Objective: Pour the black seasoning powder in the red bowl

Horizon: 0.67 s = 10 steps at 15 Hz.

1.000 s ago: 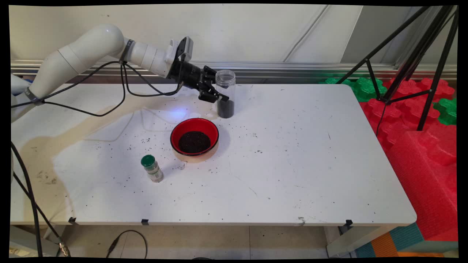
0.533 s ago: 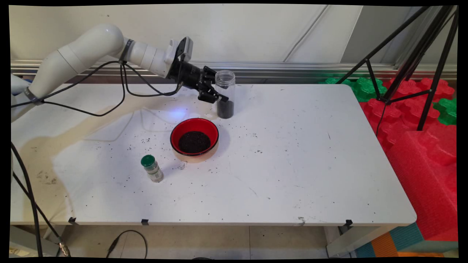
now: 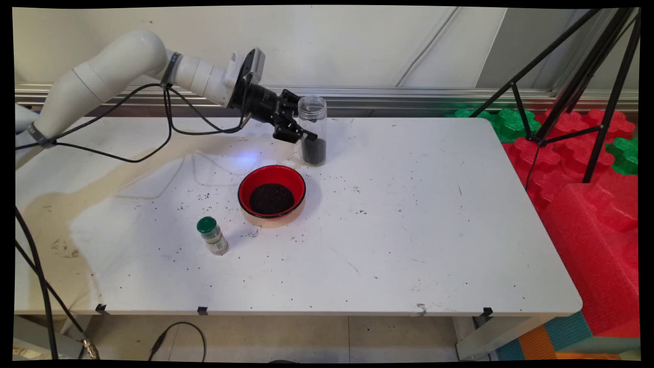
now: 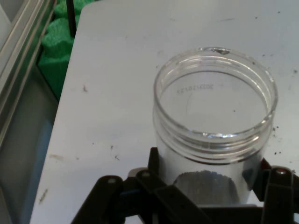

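Black two-finger gripper (image 3: 301, 134) clamped on clear open-topped plastic jar (image 3: 312, 130) part-filled with dark granules, fingers closed against its sides. Jar upright, far centre of white table (image 3: 409, 214). Red bowl of dark granules (image 3: 272, 193) at jar's 7 o'clock; green-capped small bottle (image 3: 212, 235) farther out.

The jar (image 3: 312, 131) looked like clear, glossy plastic with a threaded rim, holding dark granular matter; the tool (image 3: 299, 134) was matt black; the bowl (image 3: 272, 192) was glossy red inside with a tan, duller outer wall; the small bottle (image 3: 212, 235) bore a smooth green cap; the bench (image 3: 409, 214) was smooth white, scuffed and speckled.
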{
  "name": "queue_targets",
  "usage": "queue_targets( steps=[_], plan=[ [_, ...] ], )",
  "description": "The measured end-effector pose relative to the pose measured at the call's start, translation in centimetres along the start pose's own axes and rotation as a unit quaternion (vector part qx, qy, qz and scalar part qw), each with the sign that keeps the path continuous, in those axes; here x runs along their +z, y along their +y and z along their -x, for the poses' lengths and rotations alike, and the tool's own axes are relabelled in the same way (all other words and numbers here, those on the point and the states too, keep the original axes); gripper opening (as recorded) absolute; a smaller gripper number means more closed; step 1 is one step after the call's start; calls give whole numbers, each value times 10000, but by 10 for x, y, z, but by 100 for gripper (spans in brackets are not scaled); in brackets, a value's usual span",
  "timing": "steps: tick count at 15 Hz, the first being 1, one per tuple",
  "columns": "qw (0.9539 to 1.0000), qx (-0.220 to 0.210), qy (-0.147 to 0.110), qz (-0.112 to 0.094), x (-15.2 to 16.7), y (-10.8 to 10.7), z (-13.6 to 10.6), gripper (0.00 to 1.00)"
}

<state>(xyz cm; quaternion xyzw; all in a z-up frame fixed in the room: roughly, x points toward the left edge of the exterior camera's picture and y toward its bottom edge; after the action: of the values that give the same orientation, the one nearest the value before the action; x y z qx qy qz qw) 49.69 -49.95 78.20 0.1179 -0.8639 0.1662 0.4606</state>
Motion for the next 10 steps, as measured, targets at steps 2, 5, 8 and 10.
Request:
queue_targets(
  steps=[2, 5, 8, 10],
  plan=[
    [10000, 63, 36, -14, -5, 2, -3, 0],
    [9998, 163, 91, -50, -11, 4, -9, 0],
    [9996, 253, 133, -90, -18, 7, -14, 0],
    [9991, 368, 149, -133, -25, 10, -18, 0]
  ],
)
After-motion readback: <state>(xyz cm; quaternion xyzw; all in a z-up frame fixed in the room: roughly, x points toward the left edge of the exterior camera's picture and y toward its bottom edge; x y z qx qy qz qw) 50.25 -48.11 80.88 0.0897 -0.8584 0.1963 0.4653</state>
